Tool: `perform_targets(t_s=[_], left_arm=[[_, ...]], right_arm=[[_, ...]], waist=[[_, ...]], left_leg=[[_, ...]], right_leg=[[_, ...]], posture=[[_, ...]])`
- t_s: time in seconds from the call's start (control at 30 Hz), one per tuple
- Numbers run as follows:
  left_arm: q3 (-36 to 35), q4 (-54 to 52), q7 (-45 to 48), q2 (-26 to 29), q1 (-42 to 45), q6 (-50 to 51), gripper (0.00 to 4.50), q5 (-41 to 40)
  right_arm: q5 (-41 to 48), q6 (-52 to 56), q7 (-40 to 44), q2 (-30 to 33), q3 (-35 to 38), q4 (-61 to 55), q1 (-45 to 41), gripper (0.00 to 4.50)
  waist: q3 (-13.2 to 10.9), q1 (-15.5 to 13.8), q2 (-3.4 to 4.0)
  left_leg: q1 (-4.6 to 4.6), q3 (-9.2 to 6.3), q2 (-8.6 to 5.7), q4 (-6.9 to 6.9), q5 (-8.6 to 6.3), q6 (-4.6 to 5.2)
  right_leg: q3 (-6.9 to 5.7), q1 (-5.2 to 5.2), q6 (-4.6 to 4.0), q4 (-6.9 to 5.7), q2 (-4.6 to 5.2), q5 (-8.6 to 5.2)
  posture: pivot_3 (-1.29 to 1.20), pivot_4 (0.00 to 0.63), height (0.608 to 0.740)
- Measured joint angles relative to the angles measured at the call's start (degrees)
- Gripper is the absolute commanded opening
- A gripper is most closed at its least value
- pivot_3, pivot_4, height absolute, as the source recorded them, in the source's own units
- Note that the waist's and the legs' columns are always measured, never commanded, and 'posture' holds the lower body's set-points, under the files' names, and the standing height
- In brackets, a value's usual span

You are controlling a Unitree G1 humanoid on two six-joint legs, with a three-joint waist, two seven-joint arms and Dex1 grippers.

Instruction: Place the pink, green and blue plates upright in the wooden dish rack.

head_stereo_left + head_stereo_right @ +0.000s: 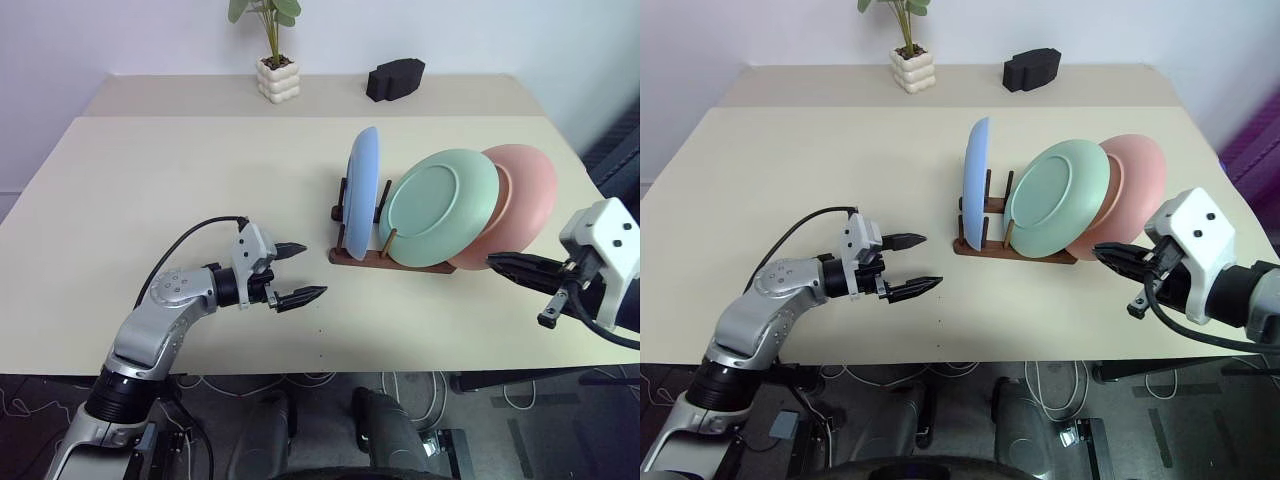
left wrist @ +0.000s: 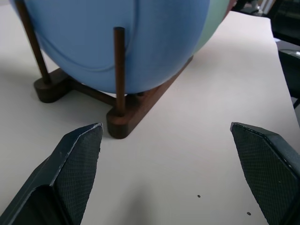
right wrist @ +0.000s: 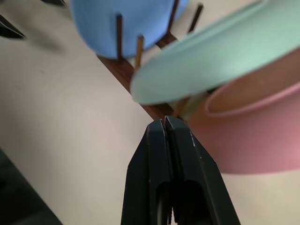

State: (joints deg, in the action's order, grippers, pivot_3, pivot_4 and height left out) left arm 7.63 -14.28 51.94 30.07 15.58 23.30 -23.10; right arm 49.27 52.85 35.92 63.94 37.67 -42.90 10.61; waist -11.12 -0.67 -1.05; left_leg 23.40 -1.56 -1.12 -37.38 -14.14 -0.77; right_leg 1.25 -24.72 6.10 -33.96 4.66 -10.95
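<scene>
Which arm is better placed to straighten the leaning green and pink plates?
Probably the right. Its gripper, shut, sits just below the pink plate and the green plate, both tilted at the rack's right end. The open left gripper is to the left of the upright blue plate.

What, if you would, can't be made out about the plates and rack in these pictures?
- Pink plate: its foot is behind the green plate in the eye views; whether it sits between pegs is unclear.
- Rack: its right end is hidden by those plates.
- Blue plate: cut off by the left wrist view's edge.
- Green plate's foot: blurred in the right wrist view.
</scene>
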Motion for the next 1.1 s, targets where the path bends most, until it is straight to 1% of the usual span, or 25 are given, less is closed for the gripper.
perform_targets(t_s=[0.07, 0.23, 0.4, 0.57, 0.7, 0.83, 1.03, 1.1], left_arm=[[-0.02, 0.00, -0.01, -0.01, -0.60, -0.41, 4.50, 0.09], [-0.12, -0.14, -1.10, 0.00, -2.67, -1.03, 4.50, 0.13], [-0.37, -1.50, -2.22, 0.44, -3.69, -0.98, 4.50, 0.08], [-0.56, -2.68, -2.90, 0.60, -3.78, -0.09, 4.50, -0.02], [-0.56, -2.80, -3.40, 0.74, -3.78, 0.12, 4.50, -0.07], [-0.53, -2.79, -3.42, 0.73, -3.69, 0.15, 4.50, -0.07], [-0.31, -2.66, -3.10, 0.26, -2.48, 0.23, 4.50, -0.09], [-0.03, -2.65, -2.83, 0.13, -1.73, 0.33, 4.50, -0.12]], right_arm=[[-3.57, -1.11, -0.27, 0.00, -3.24, 1.19, -0.19, 0.02], [-9.27, -5.43, -0.62, -1.00, -12.22, 5.53, -6.12, 0.02], [-10.97, -8.14, 0.17, -3.38, -16.76, 7.32, -11.62, 0.02], [-10.58, -9.89, 1.66, -5.02, -17.64, 7.07, -15.80, 0.02], [-8.59, -9.88, 2.78, -6.60, -17.64, 6.34, -16.38, 0.02], [-7.99, -9.78, 2.90, -6.61, -17.52, 5.39, -16.38, 0.02], [-8.04, -9.32, 2.88, -6.58, -15.10, 4.53, -15.16, 0.02], [-8.07, -9.00, 2.82, -6.41, -12.96, 4.39, -15.03, 0.02]], waist=[[0.00, -0.03, 0.00], [-0.01, 0.01, 0.00], [-0.02, -0.01, -0.02], [-0.02, -0.05, -0.02], [-0.02, -0.03, -0.02], [-0.02, -0.03, -0.02], [-0.02, -0.05, -0.02], [-0.02, -0.05, -0.02]], left_leg=[[0.01, 0.00, 0.00, 0.00, 0.00, 0.00], [0.00, -0.01, 0.00, 0.00, 0.00, 0.00], [0.02, -0.02, -0.01, 0.00, 0.00, 0.00], [0.02, -0.03, -0.02, -0.01, 0.00, 0.00], [0.01, -0.04, -0.02, -0.01, 0.00, 0.00], [0.01, -0.03, -0.02, -0.02, 0.00, 0.00], [0.01, -0.04, -0.03, -0.03, 0.00, 0.00], [0.00, -0.03, -0.04, -0.04, 0.00, 0.00]], right_leg=[[0.00, -0.01, 0.00, 0.01, 0.01, 0.00], [0.00, -0.01, -0.01, 0.00, 0.00, 0.00], [0.00, -0.01, -0.01, 0.01, 0.01, 0.01], [0.00, 0.00, -0.01, -0.01, 0.01, 0.01], [0.00, 0.01, -0.03, -0.02, 0.01, 0.03], [0.00, 0.01, -0.04, -0.03, 0.01, 0.03], [0.00, 0.02, -0.10, -0.04, 0.01, 0.07], [0.00, 0.02, -0.10, -0.05, 0.01, 0.07]], posture=[[0.00, 0.150, 0.736], [0.00, 0.150, 0.736], [0.00, 0.150, 0.736], [0.00, 0.150, 0.736], [0.00, 0.150, 0.736], [0.00, 0.150, 0.736], [0.00, 0.150, 0.736], [0.00, 0.150, 0.736]])
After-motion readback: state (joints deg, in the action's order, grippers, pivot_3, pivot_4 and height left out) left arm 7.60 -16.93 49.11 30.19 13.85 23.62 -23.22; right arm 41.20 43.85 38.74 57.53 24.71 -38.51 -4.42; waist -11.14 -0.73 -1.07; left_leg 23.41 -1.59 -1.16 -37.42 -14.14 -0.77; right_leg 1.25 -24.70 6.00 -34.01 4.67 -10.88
